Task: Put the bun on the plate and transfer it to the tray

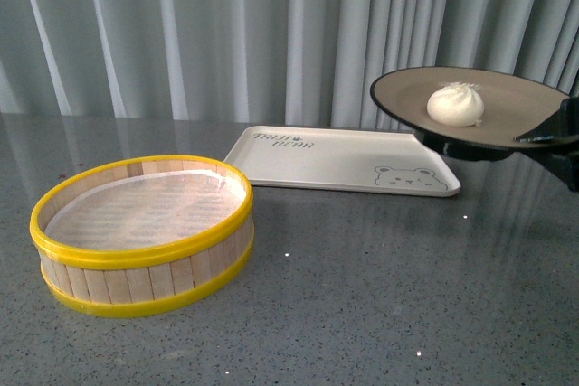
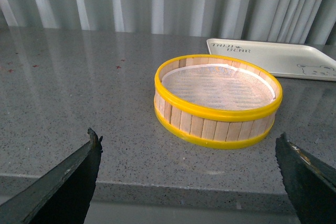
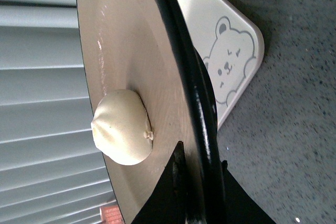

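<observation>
The white pleated bun (image 1: 455, 104) rests on the beige, black-rimmed plate (image 1: 507, 97), which hangs in the air at the right, above the near right corner of the tray (image 1: 335, 158). My right gripper (image 1: 556, 137) is shut on the plate's rim at its right side. In the right wrist view the bun (image 3: 123, 127) sits on the plate (image 3: 131, 51), my right gripper (image 3: 199, 163) pinches the black rim, and the tray's bear face (image 3: 228, 61) shows below. My left gripper (image 2: 189, 148) is open with nothing between its fingers, near the table's front edge.
A yellow-rimmed wooden-slat steamer basket (image 1: 142, 232) with a white liner stands at the front left, also visible as the steamer basket (image 2: 218, 99) ahead of the left gripper. Grey curtains hang behind the grey speckled table (image 1: 362, 296).
</observation>
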`<state>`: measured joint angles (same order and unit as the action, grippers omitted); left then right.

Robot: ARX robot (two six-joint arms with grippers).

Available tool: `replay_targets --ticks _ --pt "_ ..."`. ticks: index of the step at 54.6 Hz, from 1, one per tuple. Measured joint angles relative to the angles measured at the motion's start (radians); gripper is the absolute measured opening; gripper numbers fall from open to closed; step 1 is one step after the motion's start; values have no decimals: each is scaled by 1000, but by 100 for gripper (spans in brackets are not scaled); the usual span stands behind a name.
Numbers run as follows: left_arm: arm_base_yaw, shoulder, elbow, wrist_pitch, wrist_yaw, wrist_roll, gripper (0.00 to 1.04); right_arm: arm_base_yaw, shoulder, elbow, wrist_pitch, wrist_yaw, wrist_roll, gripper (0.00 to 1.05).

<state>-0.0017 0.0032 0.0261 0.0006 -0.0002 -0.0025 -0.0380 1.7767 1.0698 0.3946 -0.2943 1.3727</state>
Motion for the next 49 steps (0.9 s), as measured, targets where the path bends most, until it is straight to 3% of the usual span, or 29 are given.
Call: replay_targets --ticks 14,49 --pt "0 0 0 0 0 0 98 16 173 260 -121 5 -31 3" --pt "0 0 0 0 0 0 98 49 495 624 -233 0 -110 3"
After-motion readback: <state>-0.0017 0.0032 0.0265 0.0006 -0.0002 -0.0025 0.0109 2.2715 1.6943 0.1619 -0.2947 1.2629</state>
